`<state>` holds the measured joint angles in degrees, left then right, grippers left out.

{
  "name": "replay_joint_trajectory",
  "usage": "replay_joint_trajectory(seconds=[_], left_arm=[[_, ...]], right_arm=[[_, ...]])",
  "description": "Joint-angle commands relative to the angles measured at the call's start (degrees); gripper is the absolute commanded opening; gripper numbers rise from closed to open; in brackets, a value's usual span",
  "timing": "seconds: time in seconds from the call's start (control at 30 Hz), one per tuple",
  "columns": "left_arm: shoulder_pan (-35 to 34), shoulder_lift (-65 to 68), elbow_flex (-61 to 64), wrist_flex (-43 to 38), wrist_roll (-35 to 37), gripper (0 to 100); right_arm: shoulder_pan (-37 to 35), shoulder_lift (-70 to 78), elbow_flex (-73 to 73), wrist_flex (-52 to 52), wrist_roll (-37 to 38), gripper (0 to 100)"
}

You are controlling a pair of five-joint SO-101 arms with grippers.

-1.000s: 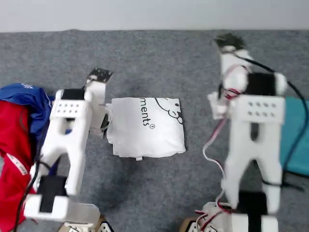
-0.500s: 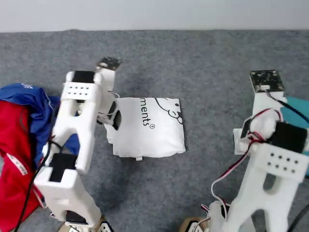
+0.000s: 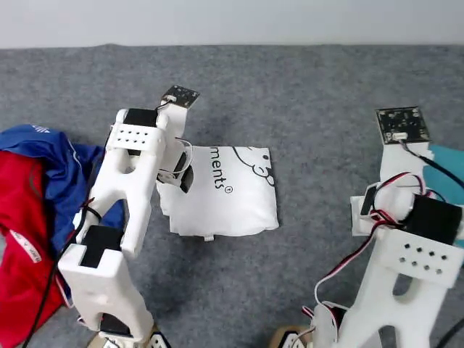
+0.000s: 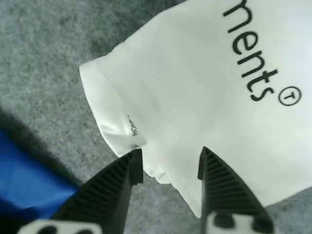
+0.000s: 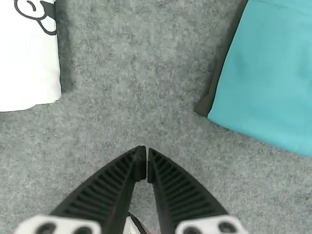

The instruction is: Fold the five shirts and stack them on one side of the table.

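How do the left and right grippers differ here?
The left gripper is open; the right gripper is shut. The left gripper hangs over the edge of the folded white shirt; the right gripper over bare table between that shirt and the teal shirt. Both point down.

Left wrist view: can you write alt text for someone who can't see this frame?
The left arm's open pincer is poised over one edge of a folded white shirt that has black lettering on it. The shirt lies on a grey, felt-like table, with part of a blue shirt close beside it.
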<state>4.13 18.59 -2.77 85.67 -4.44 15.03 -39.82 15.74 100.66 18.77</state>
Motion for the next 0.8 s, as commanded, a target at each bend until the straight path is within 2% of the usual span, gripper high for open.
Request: replay_joint_trajectory(seconds=[0.0, 0.2, 0.5, 0.77], left_arm=[[0.53, -0.18, -1.71, -1.05, 0.35, 19], [2.46, 4.40, -1.89, -1.05, 0.35, 18], [2.37, 5.71, -2.33, -2.81, 1.85, 1], [2.11, 1.67, -2.59, -1.76, 1.85, 1]], right_arm=[[0.75, -1.27, -0.26, 2.15, 0.44, 2.5], [0.75, -1.27, -0.26, 2.15, 0.44, 2.5], [0.75, -1.71, -0.26, 2.24, 0.44, 2.5], [0.75, -1.71, -0.26, 2.24, 0.44, 2.5]])
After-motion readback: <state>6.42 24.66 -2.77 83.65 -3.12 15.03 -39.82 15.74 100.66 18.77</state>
